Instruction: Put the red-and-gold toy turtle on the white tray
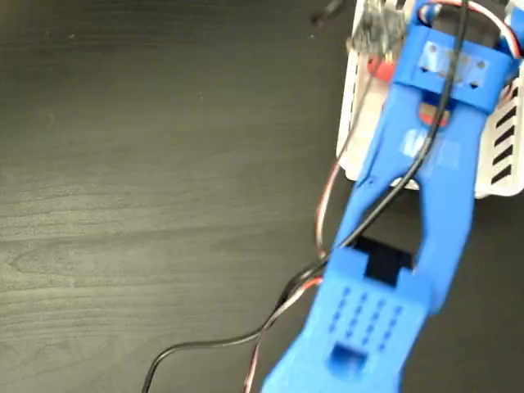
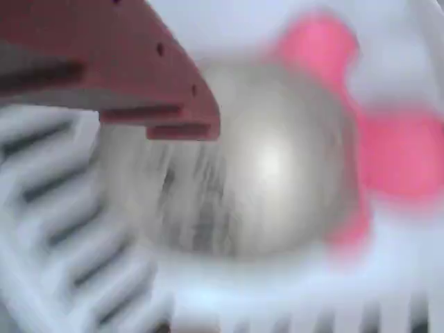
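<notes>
Although the wrist view is blurred, one red end effector finger (image 2: 139, 83) shows at upper left, and one red-and-gold toy turtle (image 2: 263, 166) lies just right of and below it, coral limbs to the right, inside one white tray (image 2: 62, 229). Whether the end effector grips it, I cannot tell.

The fixed view looks straight down on the table (image 1: 147, 164); the wrist view sits blurred-close above the white tray (image 2: 55, 277), seen in both.
</notes>
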`<state>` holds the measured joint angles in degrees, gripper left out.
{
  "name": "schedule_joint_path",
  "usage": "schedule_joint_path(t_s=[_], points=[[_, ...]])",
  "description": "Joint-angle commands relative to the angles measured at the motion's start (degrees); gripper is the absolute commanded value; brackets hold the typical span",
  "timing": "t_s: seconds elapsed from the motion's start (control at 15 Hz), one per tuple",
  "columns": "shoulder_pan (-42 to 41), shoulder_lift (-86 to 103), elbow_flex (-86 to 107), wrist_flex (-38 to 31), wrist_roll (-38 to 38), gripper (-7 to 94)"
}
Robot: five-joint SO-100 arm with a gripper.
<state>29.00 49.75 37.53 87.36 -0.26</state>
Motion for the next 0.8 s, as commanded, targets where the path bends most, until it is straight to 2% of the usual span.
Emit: schedule_joint_path(t_s=[0.0,0.13,0.33,0.4,0.6,0.73], points=[[-2.72,15.91,2.37,-4.04,2.29,13],[-7.91,24.17,10.55,-9.93,4.48,0],[-18.54,43.42,39.02,-31.55,5.36,0],[-22.24,49.04,46.67,-36.47,5.36,0],[-33.13,66.36,67.94,-45.53,5.10,0],[-36.04,76.03,82.88,-52.38,3.34,0]])
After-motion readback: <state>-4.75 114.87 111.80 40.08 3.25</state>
